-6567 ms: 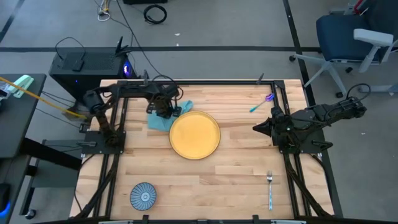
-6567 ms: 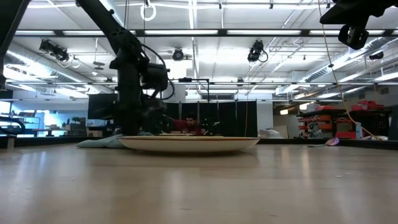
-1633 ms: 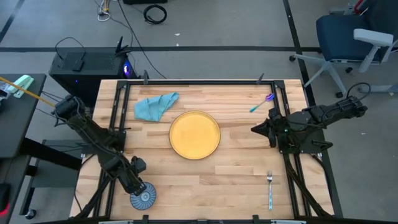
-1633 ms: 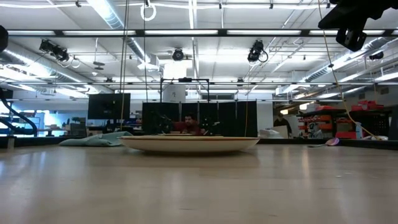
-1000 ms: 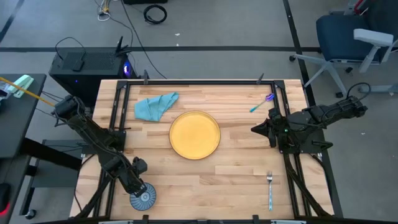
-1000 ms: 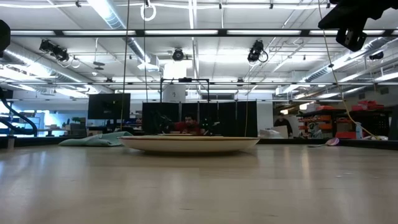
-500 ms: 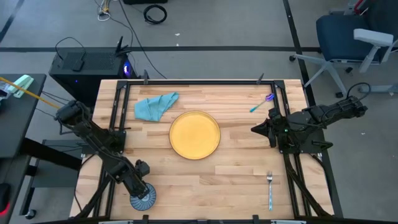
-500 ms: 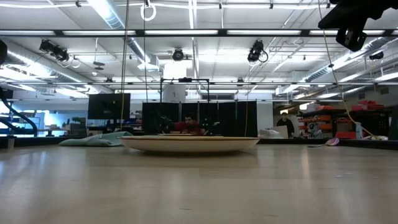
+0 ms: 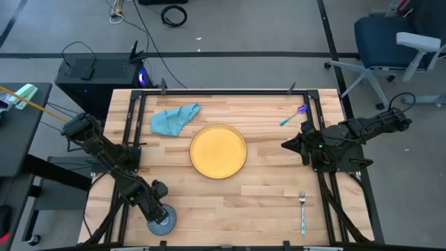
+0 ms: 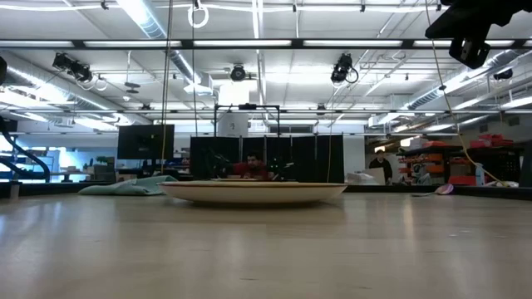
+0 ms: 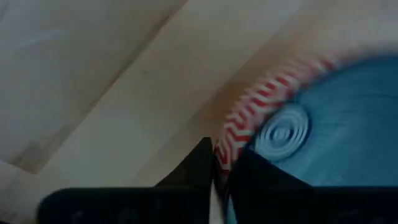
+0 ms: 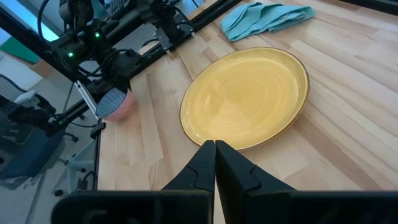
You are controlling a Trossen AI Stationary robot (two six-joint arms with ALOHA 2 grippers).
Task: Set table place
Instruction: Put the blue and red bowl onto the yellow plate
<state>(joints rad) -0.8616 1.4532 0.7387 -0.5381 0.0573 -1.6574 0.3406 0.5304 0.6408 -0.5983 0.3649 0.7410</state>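
Observation:
A blue bowl (image 9: pixel 164 224) with a red-and-white striped rim sits at the near left of the wooden table (image 9: pixel 265 202). My left gripper (image 9: pixel 159 213) is down on the bowl, shut on its rim; its wrist view (image 11: pixel 221 160) shows the bowl's blue spiral inside (image 11: pixel 323 118). A yellow plate (image 9: pixel 218 150) lies mid-table. My right gripper (image 9: pixel 284 144) is shut and empty, hovering right of the plate. The right wrist view shows the plate (image 12: pixel 245 96) and the bowl (image 12: pixel 115 102). My left gripper has the bowl's striped rim (image 11: pixel 229 144) between its two fingers, one finger (image 11: pixel 200 163) outside the wall and one (image 11: pixel 261 174) inside the bowl. The fingers come from above, slanting toward the table's near edge. Whether the bowl is off the table, I cannot tell.
A crumpled teal cloth (image 9: pixel 174 118) lies at the far left, behind the plate. A blue-and-purple spoon (image 9: pixel 293 116) lies at the far right. A fork with a blue handle (image 9: pixel 302 213) lies at the near right. Black rails (image 9: pixel 132 125) edge the table.
My left gripper has moved far toward the table's near edge, from beside the cloth to the blue bowl, and now covers more of it in the high view. My right arm has kept still.

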